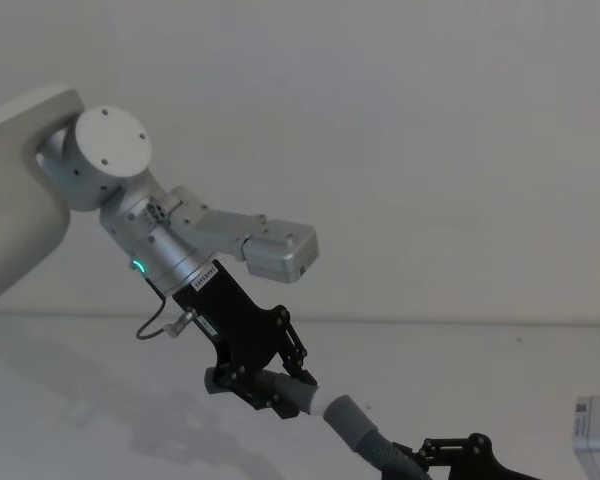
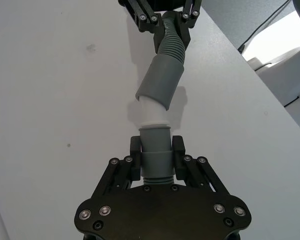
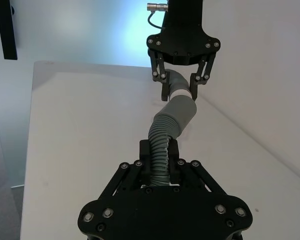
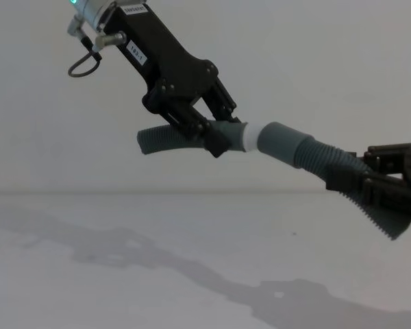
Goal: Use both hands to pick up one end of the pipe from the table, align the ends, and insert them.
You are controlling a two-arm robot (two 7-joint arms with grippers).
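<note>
Both pipe pieces hang in the air above the white table [image 4: 123,274]. My left gripper [image 4: 216,133] is shut on the cuff of one ribbed grey piece [image 4: 157,140], whose white spigot tip [image 4: 250,137] points right. My right gripper [image 4: 359,175] is shut on the ribbed part of the other piece [image 4: 322,157]. Its wide grey socket cuff [image 4: 281,142] meets the spigot. In the left wrist view the spigot [image 2: 151,112] enters the socket cuff [image 2: 160,82] at a slight angle, and most of the white still shows. In the right wrist view the cuff [image 3: 182,110] sits just below the left gripper [image 3: 179,85].
The table edge [image 3: 240,135] runs along a pale wall [image 1: 380,150]. My right wrist camera shows at the right edge of the head view. The arms' shadows lie across the table surface [image 4: 192,281].
</note>
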